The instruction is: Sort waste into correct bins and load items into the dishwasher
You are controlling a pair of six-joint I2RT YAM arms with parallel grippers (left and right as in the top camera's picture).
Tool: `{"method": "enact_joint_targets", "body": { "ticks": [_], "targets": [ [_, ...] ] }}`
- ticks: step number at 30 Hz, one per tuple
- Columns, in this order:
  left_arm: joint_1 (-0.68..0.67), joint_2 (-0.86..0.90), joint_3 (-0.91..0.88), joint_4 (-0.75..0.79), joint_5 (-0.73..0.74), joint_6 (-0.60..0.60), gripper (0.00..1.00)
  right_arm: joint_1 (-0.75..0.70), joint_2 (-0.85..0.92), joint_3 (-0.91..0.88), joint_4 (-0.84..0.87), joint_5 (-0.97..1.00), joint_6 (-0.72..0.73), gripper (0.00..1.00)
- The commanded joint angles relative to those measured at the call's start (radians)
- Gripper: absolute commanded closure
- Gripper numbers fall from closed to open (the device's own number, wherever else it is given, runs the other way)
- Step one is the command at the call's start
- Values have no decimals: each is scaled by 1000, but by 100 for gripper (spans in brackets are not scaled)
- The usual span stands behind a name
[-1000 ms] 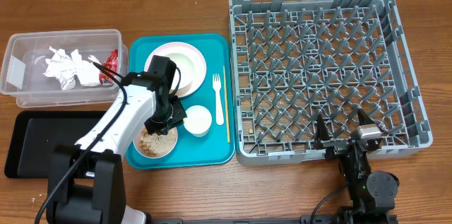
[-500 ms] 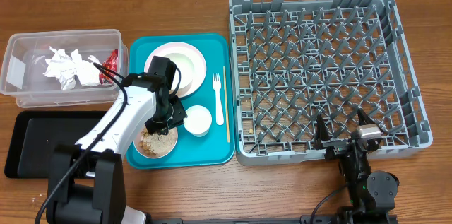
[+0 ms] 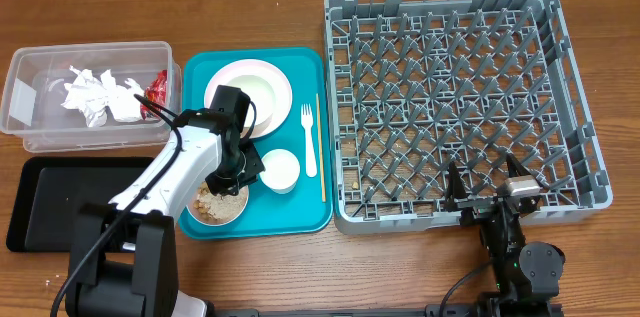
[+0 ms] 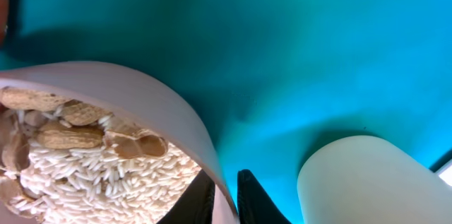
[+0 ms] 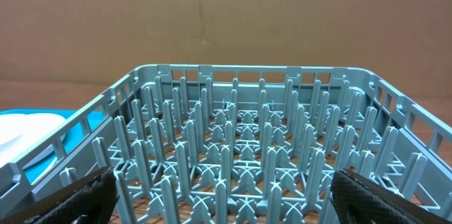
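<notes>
A round white bowl (image 4: pixel 152 107), holding white rice grains (image 4: pixel 106 174) and beige peanut-shell scraps (image 4: pixel 70 133), sits at the front left of a teal serving tray (image 3: pixel 300 212). The left gripper (image 4: pixel 227 190) pinches the bowl's rim, one finger inside and one outside. The right gripper (image 3: pixel 484 183) rests spread wide before the grey plastic dish rack (image 3: pixel 450 87).

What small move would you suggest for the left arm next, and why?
Probably lift the bowl straight up, kept level, off the teal tray. The left gripper pinches its rim, and the rice and peanuts inside would spill if it tilted; a cup stands close beside it.
</notes>
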Motion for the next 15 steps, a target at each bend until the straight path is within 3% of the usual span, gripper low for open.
{"method": "enact_joint_targets", "body": {
  "ticks": [1, 4, 8, 15],
  "targets": [
    [11, -2, 18, -10, -13, -13, 85, -3, -10, -11, 5, 3, 3, 0],
    [12, -2, 26, -21, -10, -13, 86, -3, -10, -11, 5, 3, 3, 0],
    [12, -2, 26, -31, -9, 10, 96, -3, -10, -11, 5, 3, 3, 0],
    [12, -2, 88, -97, -10, 83, 96, -3, -10, -11, 5, 3, 3, 0]
  ]
}}
